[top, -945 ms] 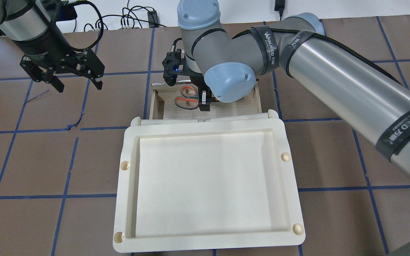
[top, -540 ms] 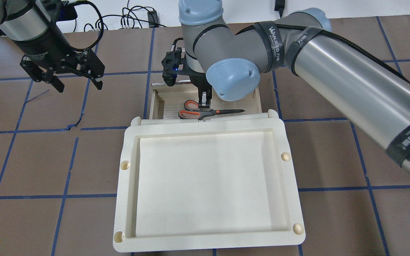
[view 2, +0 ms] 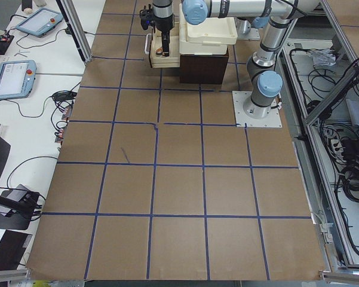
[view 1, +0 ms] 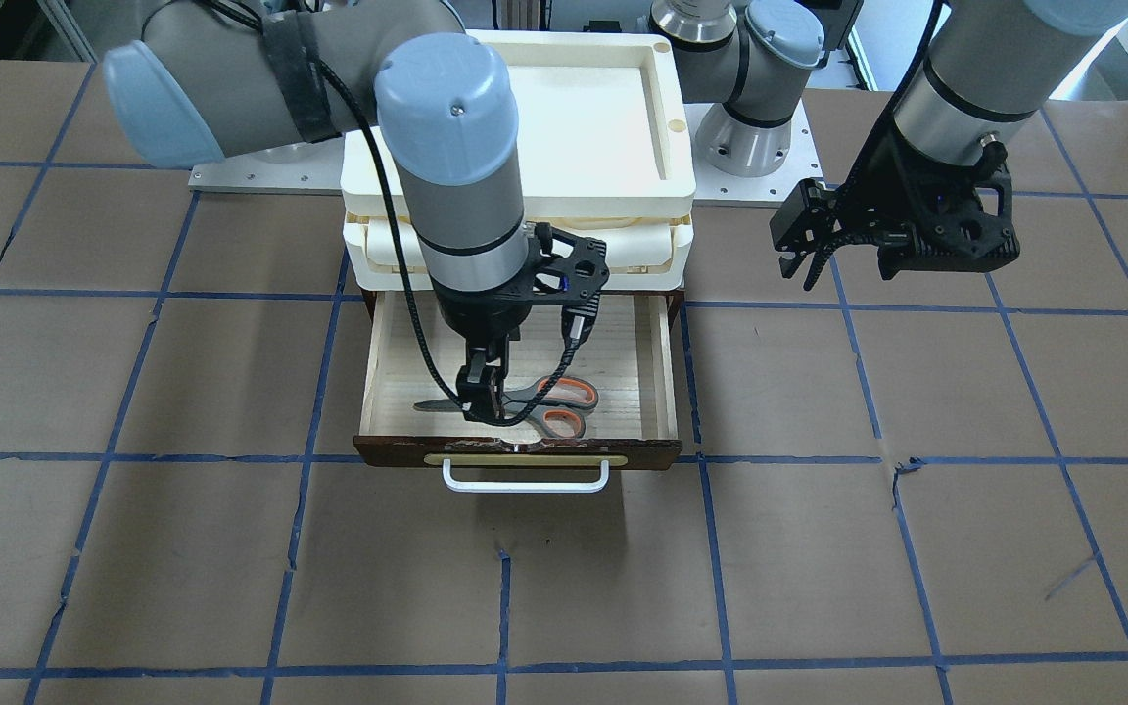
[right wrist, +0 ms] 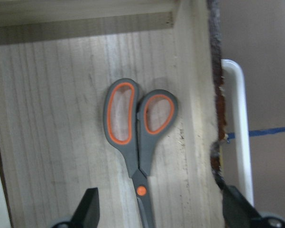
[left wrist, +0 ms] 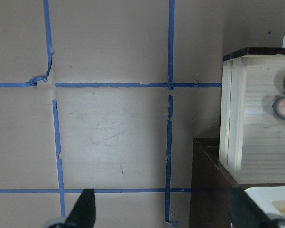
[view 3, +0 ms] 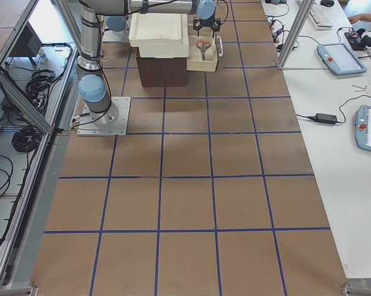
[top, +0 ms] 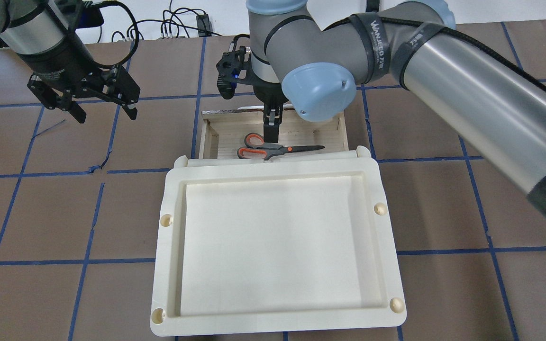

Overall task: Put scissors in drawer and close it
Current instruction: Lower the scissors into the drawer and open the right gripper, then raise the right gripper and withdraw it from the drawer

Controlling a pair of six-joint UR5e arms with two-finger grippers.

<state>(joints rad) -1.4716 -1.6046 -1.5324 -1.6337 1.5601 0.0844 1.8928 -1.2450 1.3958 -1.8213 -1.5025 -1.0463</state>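
Scissors [right wrist: 140, 171], grey-handled with orange-lined loops, lie flat on the pale grained wood floor of the open drawer [view 1: 628, 357], parallel to its dark brown front. Right gripper [view 1: 484, 397] hangs just above them, jaws apart and empty. Left gripper [top: 104, 110] hovers well aside of the drawer, likewise apart. Judgement: placement done, closing outstanding; next calls for lifting clear, then a square push on the white bar handle [view 1: 525, 482].

A robotics lab: the brown tabletop [view 2: 179, 191] is gridded with blue tape [view 2: 179, 165], industrial robot arms [view 2: 269, 89] are bolted to metal base plates [view 2: 240, 113], teach pendants [view 2: 13, 79] lie on white side benches [view 2: 42, 60], and cable bundles [view 2: 349, 173] run beside aluminium framing [view 2: 74, 30].
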